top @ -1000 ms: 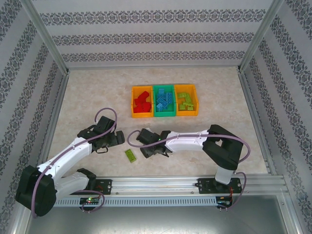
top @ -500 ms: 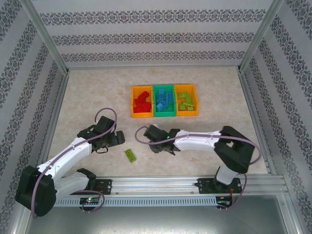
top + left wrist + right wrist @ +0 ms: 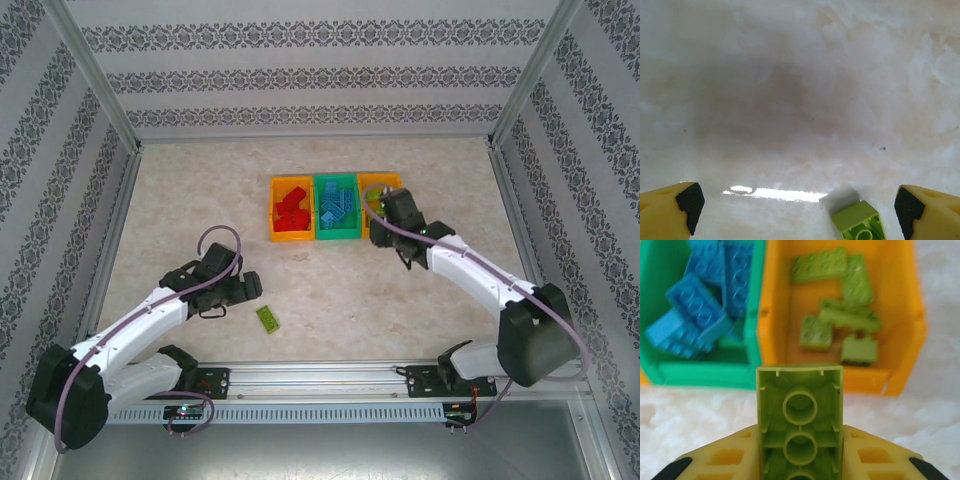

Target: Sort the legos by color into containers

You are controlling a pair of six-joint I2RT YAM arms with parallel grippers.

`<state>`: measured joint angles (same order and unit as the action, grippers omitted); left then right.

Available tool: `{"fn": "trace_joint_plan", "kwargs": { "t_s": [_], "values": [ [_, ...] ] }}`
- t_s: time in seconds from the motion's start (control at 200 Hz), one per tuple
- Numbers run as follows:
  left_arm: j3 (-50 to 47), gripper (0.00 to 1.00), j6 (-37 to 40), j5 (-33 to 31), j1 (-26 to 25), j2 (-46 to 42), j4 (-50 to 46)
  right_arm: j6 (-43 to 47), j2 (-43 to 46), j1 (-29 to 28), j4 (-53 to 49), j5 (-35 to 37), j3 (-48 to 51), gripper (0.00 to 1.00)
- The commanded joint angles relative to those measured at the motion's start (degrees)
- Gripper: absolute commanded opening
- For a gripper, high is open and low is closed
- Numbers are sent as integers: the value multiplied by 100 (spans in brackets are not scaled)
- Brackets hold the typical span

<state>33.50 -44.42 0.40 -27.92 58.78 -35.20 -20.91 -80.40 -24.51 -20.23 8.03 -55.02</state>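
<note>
One upturned lego [image 3: 800, 410], seemingly lengthwise toward orange bin [image 3: 866, 381].

no readable text, labels, brands, numbers or signs anywhere

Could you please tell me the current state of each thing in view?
left tool: open, empty
right tool: shut on held lime brick
loose lime brick: lying on the table
left orange bin: holds red bricks
green bin: holds blue bricks
right orange bin: holds lime bricks
</note>
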Motion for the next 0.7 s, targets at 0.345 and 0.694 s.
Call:
{"fn": "trace_joint_plan", "kwargs": {
  "t_s": [0.345, 0.694],
  "values": [
    [-36, 100, -1292, 15, -1066, 382, -90, 412, -2406, 956, -95, -548, -1941, 38],
    [201, 100, -1884, 280, -1680, 1186, 202, 256, -1982, 973, 238, -579, -1584, 74]
  ]
}}
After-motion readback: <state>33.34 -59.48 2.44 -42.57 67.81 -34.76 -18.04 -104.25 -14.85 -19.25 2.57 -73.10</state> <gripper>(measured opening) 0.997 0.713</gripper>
